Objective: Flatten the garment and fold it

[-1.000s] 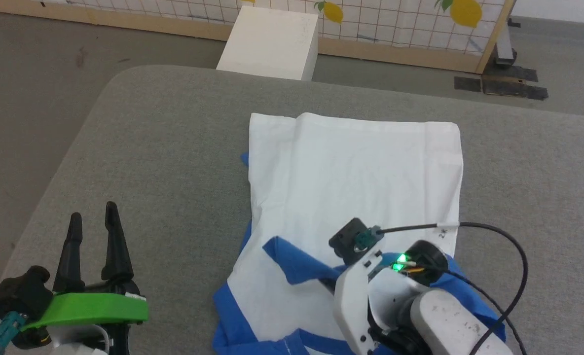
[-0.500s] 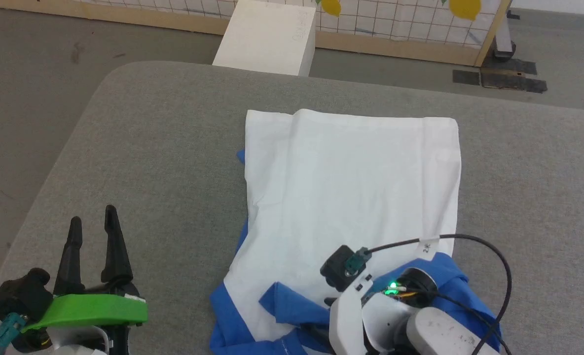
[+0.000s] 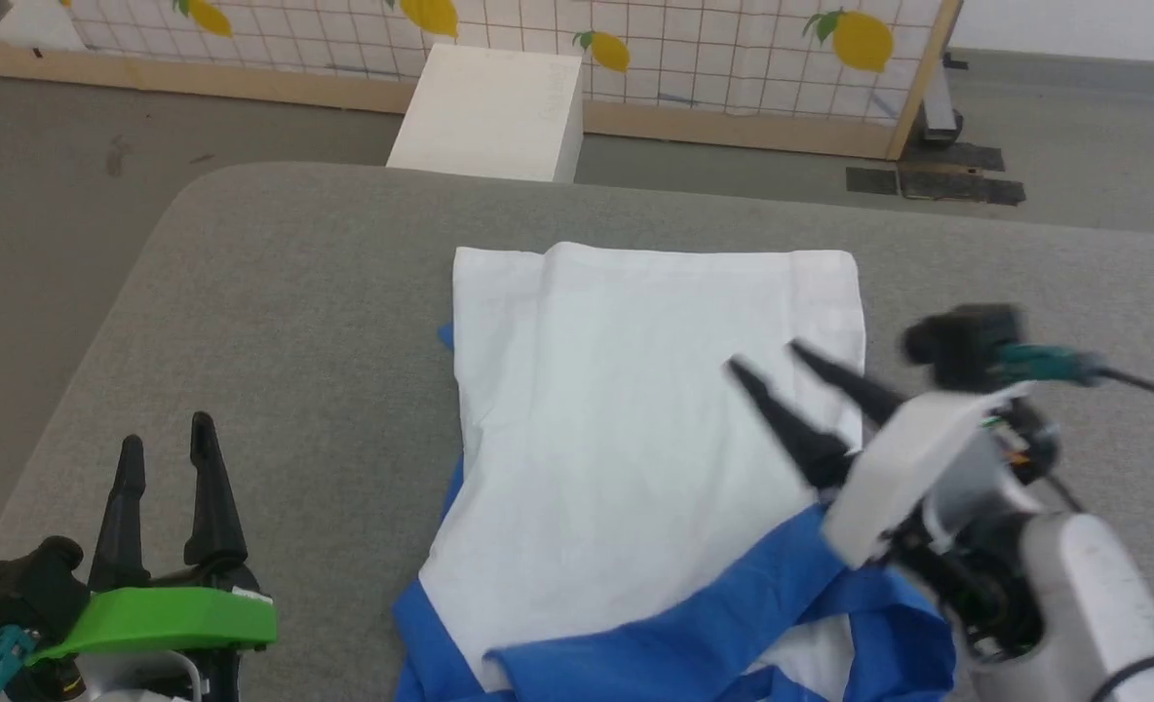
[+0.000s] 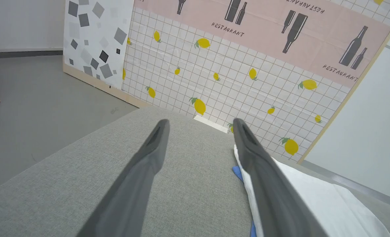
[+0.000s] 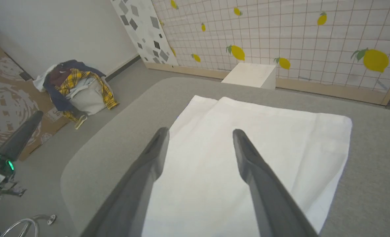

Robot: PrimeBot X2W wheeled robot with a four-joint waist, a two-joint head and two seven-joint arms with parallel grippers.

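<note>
The garment [image 3: 635, 419] lies on the grey padded table [image 3: 294, 322], its white body spread flat in a rough rectangle. A blue sleeve [image 3: 713, 634] lies folded across its near edge, and a bit of blue peeks out at the left side. My right gripper [image 3: 764, 357] hovers open above the garment's right part with nothing between its fingers; the right wrist view shows that gripper [image 5: 200, 131] over the white cloth [image 5: 264, 138]. My left gripper [image 3: 167, 434] stands open at the near left, off the garment. In the left wrist view it [image 4: 200, 121] has the garment's edge [image 4: 313, 200] to its right.
A white box [image 3: 484, 112] stands on the floor just past the table's far edge, before a lemon-print screen [image 3: 713, 49]. A basket of clothes [image 5: 79, 89] sits on the floor to the left. The table's rounded corner [image 3: 187, 195] lies far left.
My right gripper has opened and let go of the blue sleeve, then risen to the right above the white body. The sleeve now lies along the near edge. The head camera shifted.
</note>
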